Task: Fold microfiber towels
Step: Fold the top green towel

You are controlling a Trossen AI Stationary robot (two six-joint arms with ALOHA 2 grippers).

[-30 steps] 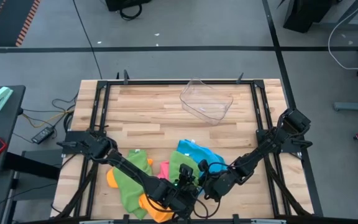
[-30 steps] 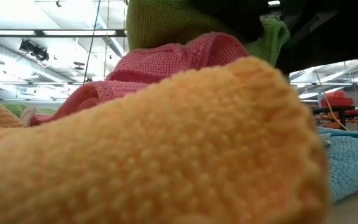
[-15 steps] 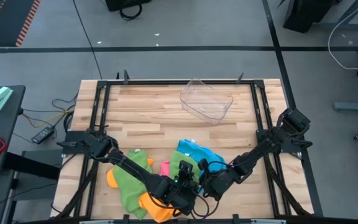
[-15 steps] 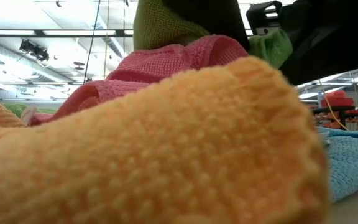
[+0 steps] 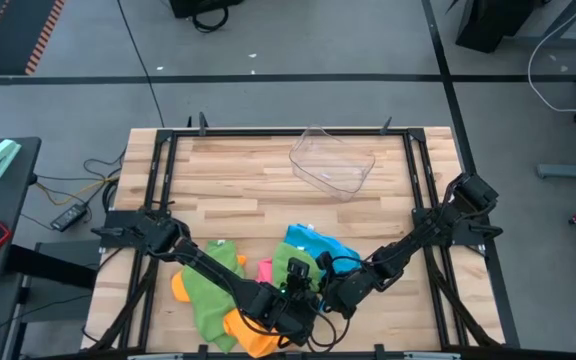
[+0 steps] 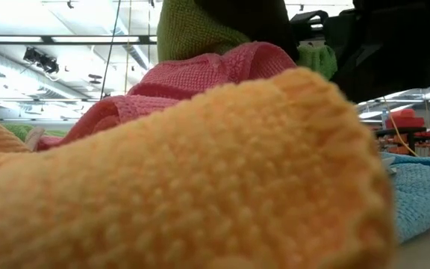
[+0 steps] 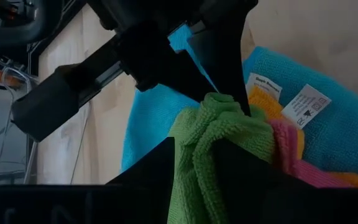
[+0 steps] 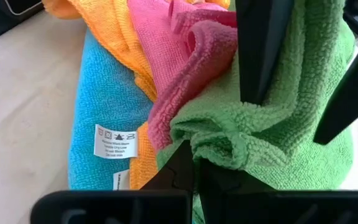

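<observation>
left pincer (image 5: 290,297): low at the near edge of the desk (image 5: 238,190), its dark fingers (image 7: 160,165) set either side of a bunched fold of the green towel (image 7: 216,149); whether they actually pinch it cannot be told. right pincer (image 5: 330,291): just beside the left one, fingers closed on the same green towel (image 8: 272,124), gripping a crumpled ridge of it. green towel: raised in a lump between the two pincers, atop the heap. pink towel (image 8: 179,56): touching the green one, rumpled, partly under it. orange towel (image 6: 178,179): at the front of the heap, nearest the low camera, filling most of that view. sky blue towel (image 7: 328,118): flat on the desk beneath the others, white care labels (image 8: 115,143) showing. second green towel (image 5: 208,285): spread to the left of the heap, over another orange one (image 5: 180,288). clear plastic tray (image 5: 332,160): far side of the desk, well apart from the towels.
</observation>
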